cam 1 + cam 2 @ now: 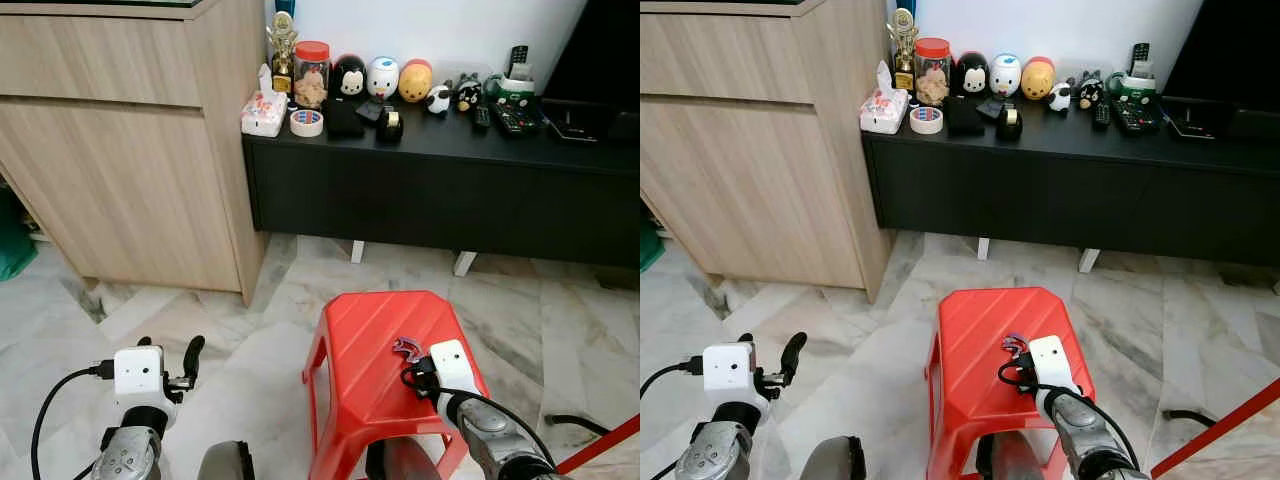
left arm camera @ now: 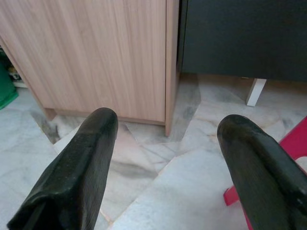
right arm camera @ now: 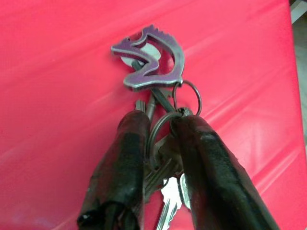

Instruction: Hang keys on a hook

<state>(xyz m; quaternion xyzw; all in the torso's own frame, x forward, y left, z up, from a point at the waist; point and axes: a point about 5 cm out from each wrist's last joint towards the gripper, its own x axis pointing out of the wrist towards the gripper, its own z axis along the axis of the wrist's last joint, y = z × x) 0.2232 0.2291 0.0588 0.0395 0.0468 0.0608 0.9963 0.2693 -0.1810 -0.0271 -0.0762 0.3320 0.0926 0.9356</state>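
Right gripper (image 3: 160,127) is down on the red stool (image 1: 370,370), fingers (image 3: 125,158) clamped around the keys (image 3: 165,158), with the ring pinched between the two black tips. Purple keychain charm (image 3: 156,57) sticks out ahead of the fingertips and lies flat on the stool top; key blades sit back between the fingers. In the head views the charm shows just beyond the right wrist, near the middle of the seat.

Left gripper (image 2: 165,143) hangs over the marble floor (image 1: 230,330) left of the stool, fingers spread wide apart, grasping nothing. Ahead: wood cabinet (image 1: 130,150) and a black console (image 1: 440,190) with tape roll (image 1: 306,122), jar (image 1: 311,73) and figurines on top
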